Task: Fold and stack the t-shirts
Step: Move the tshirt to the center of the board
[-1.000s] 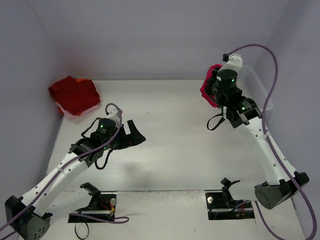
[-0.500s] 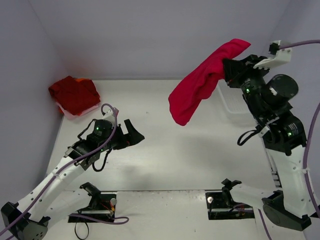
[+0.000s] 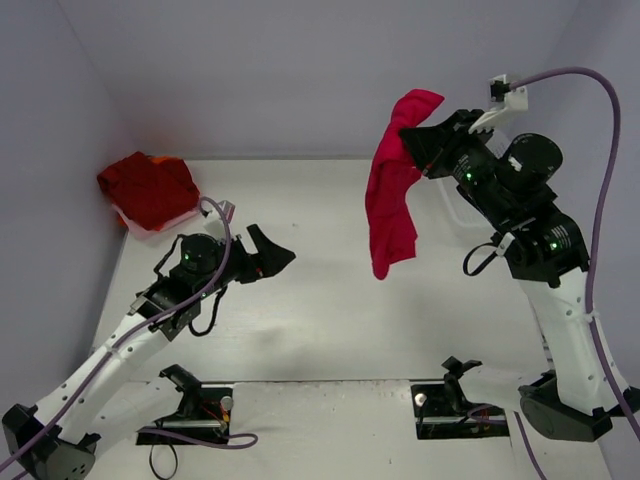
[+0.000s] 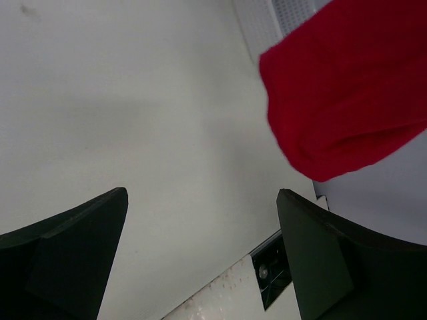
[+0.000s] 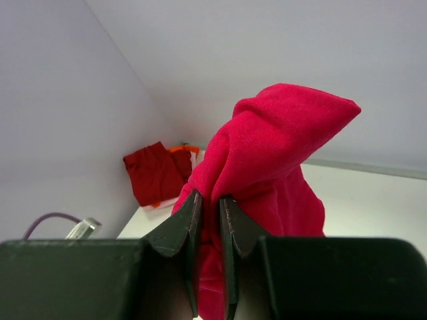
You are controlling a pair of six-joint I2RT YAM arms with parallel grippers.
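A bright red t-shirt (image 3: 392, 195) hangs bunched in the air above the right half of the table. My right gripper (image 3: 415, 135) is shut on its top fold. In the right wrist view the cloth (image 5: 280, 153) bulges up over the right gripper (image 5: 210, 200) and is pinched between its fingers. A folded pile of darker red t-shirts (image 3: 148, 188) lies at the back left corner, also in the right wrist view (image 5: 155, 175). My left gripper (image 3: 272, 255) stands open and empty low over the table's left middle. Beyond the left gripper (image 4: 200, 200), the hanging t-shirt's lower end (image 4: 347, 87) shows.
A white mesh basket (image 4: 280, 13) stands at the back right, mostly hidden by my right arm in the top view. Something white and orange (image 3: 140, 225) sticks out under the folded pile. Walls close in the table on three sides. Black mounts (image 3: 460, 400) sit at the near edge.
My right arm has lifted the red t-shirt up out of the basket area and swung it leftwards; the cloth now hangs straight down. The left gripper has turned slightly, still open.
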